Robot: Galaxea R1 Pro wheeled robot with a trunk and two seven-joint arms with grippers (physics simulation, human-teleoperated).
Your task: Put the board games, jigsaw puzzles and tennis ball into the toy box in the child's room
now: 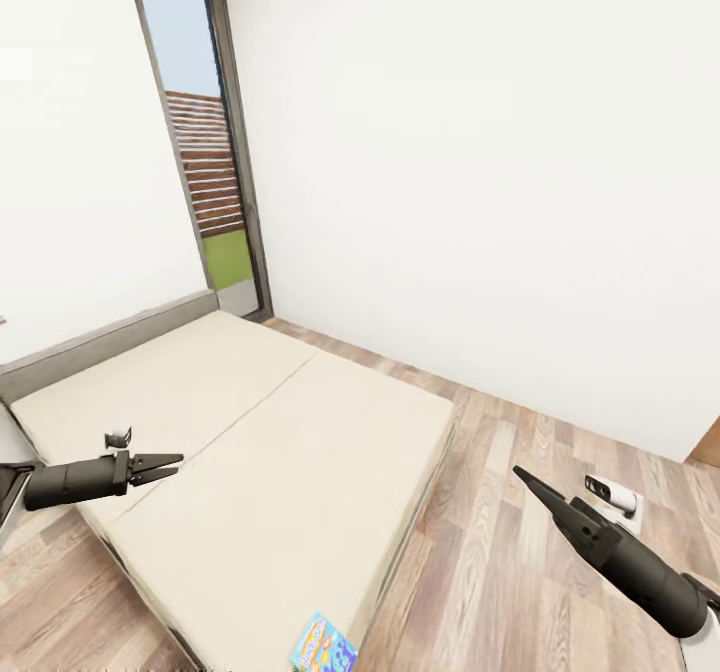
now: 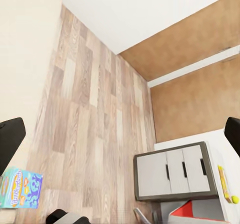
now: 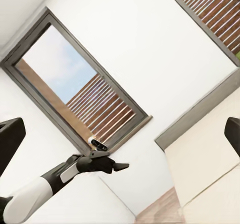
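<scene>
1. Bed (image 1: 270, 432): beige mattress, grey frame, set in a white-walled corner on a plank floor (image 1: 520, 512) beside a tall window (image 1: 205, 142).
2. Blue board game (image 1: 324, 645): flat on the mattress near its foot corner.
3. Worktop (image 2: 227, 154): white drawers; a tennis ball (image 2: 234, 199) rests on it.
4. Left gripper (image 1: 160, 468): arm level over the mattress, jaws empty and wide open.
5. Right gripper (image 1: 528, 480): arm angled over the floor; jaw state cannot be told.

White walls (image 1: 450, 152), wood plank floor (image 1: 520, 552), tall narrow window (image 1: 205, 142).
</scene>
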